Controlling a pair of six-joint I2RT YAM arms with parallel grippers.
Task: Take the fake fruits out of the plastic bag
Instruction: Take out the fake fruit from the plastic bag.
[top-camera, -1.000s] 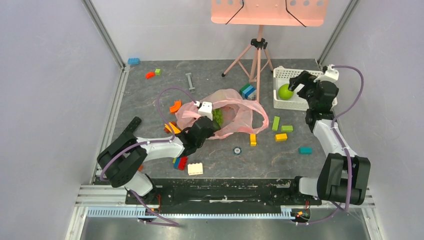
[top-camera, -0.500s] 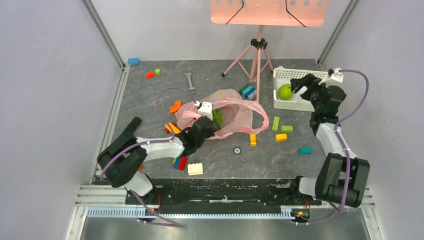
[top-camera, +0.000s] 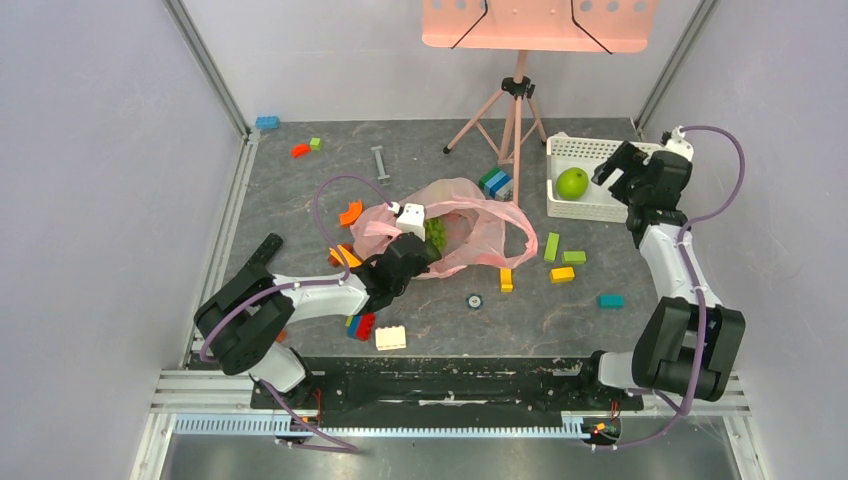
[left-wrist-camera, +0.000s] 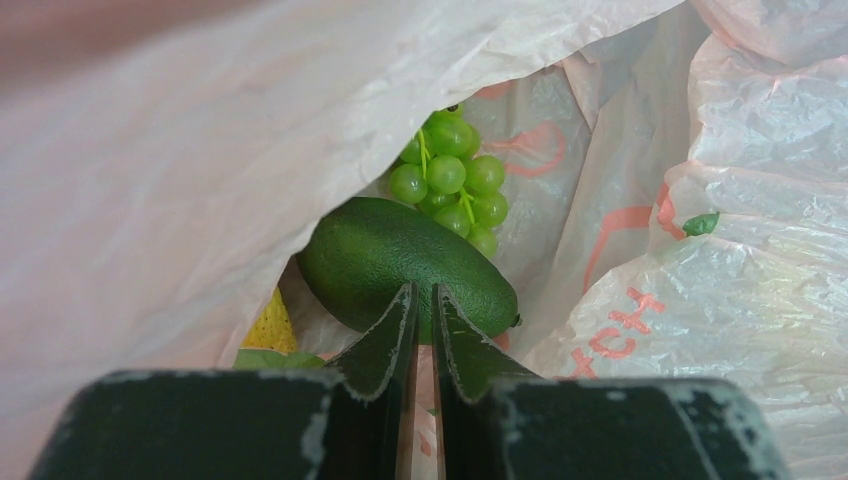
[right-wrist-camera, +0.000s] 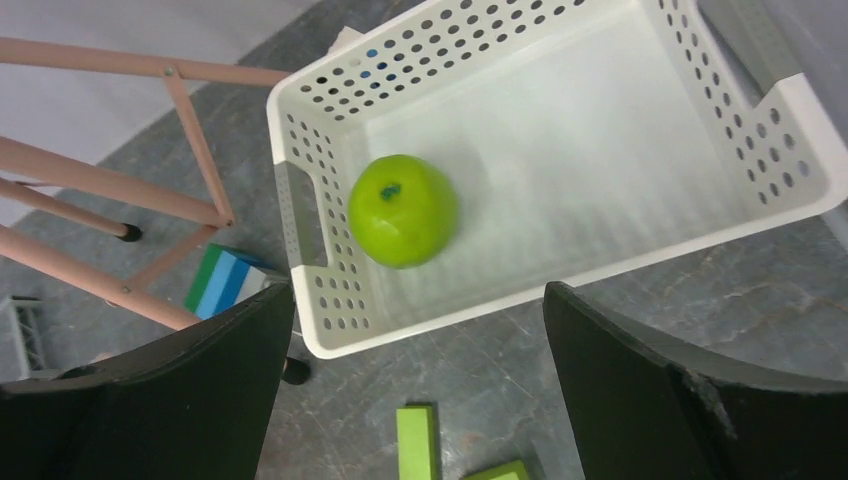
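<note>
The pink plastic bag lies crumpled mid-table, mouth toward my left arm. My left gripper sits in that mouth, its jaws nearly together with nothing seen pinched between them. Just beyond the fingertips inside the bag lie a dark green avocado, green grapes and a bit of yellow lemon. The grapes also show from above. A green apple rests in the white basket. My right gripper hangs open over the basket, holding nothing, with the apple below in the basket.
A pink tripod stands just left of the basket. Coloured building blocks are scattered around, among them green ones, a yellow one, a teal one and a white one near my left arm.
My right gripper has shifted a little to the right over the basket, leaving the green apple lying there. The left arm and the bag have not moved.
</note>
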